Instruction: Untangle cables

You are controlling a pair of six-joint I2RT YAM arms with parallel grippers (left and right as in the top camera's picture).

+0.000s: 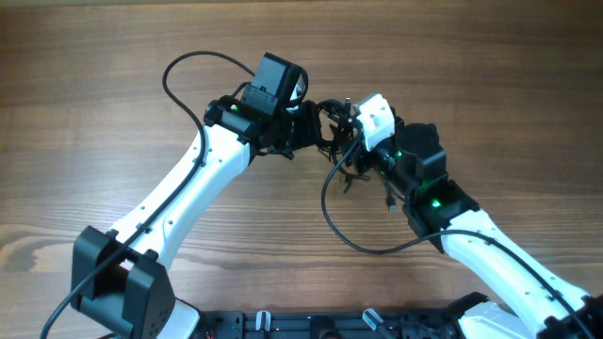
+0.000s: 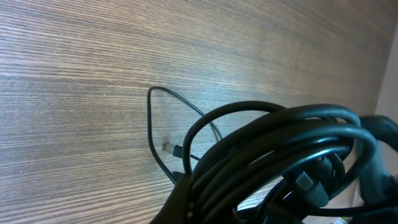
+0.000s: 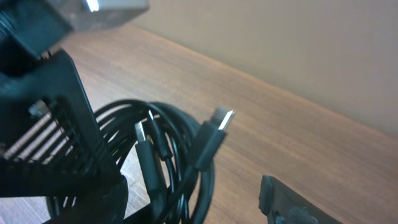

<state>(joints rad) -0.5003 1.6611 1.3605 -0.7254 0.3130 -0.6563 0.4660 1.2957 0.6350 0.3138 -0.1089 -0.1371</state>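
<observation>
The cables are a bundle of thin black cords held off the table between my two grippers. Loose loops hang below it, with a plug end near the right arm. My left gripper is shut on the bundle; in the left wrist view the coils fill the lower right against my finger, and one thin loop with a plug lies on the wood. My right gripper is open, its fingers wide apart, with cords and metal-tipped plugs between them.
The wooden table runs all round. The thicker black arm wires loop at the upper left and lower middle. The left arm's ribbed black gripper stands close on the left of the right wrist view.
</observation>
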